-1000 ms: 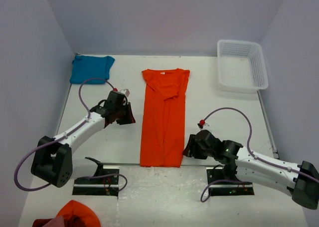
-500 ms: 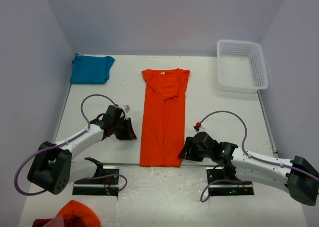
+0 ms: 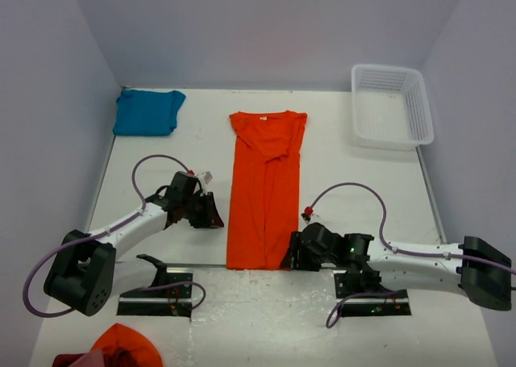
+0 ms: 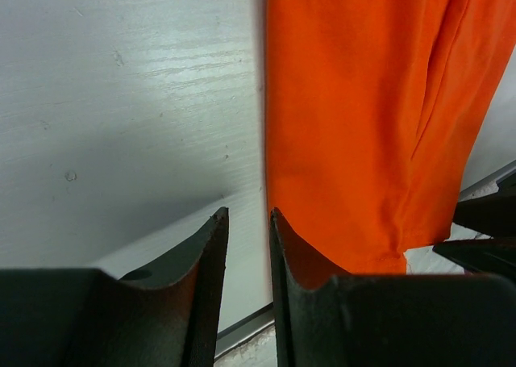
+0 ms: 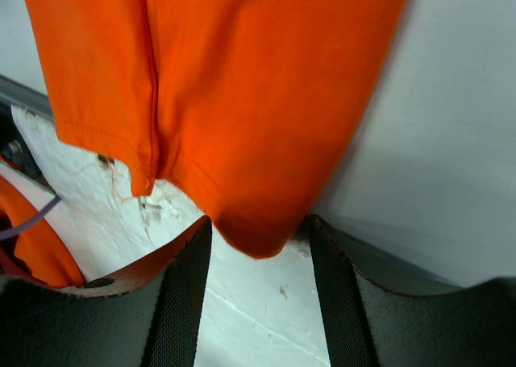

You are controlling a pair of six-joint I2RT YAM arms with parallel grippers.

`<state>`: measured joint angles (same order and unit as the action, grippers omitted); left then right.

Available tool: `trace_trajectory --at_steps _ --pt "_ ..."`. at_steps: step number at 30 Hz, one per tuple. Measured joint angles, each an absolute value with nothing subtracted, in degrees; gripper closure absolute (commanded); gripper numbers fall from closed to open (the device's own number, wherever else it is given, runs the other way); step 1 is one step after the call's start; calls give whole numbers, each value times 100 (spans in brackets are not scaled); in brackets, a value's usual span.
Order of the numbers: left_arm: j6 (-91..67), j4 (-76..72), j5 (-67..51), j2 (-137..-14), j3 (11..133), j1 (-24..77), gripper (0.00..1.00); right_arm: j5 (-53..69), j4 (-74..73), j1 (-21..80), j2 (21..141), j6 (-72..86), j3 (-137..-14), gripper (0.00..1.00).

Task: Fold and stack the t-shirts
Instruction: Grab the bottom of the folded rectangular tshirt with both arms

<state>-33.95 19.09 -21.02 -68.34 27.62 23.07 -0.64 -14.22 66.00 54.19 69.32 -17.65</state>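
My left gripper [image 4: 248, 215] hovers narrowly parted and empty beside the orange t-shirt [image 3: 264, 189], which lies mid-worktop [image 3: 355, 181]. My right gripper [image 5: 258, 226] gapes around its near hem corner. I can't read its white neck label [image 3: 261, 118]. The teal t-shirt [image 3: 147, 111] sits in the far-left corner.

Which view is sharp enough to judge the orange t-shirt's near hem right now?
Top external: even light, sharp, shadows soft, orange t-shirt readable. Left wrist: left tool dark and blurred, shading the table; shirt edge fairly crisp. Right wrist: hem stitching clearest here, though the corner dims by the blurred right tool.
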Motion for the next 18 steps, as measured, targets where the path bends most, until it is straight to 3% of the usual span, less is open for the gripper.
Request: trace_trajectory --at_steps 10,18 --pt "-3395 1855 -2211 -6834 2762 2340 71 -613 -1481 7258 5706 7415 -1911 48" --pt "-3391 1896 -2294 -6834 2993 2620 95 -1050 -2630 7349 5819 7463 -2768 47"
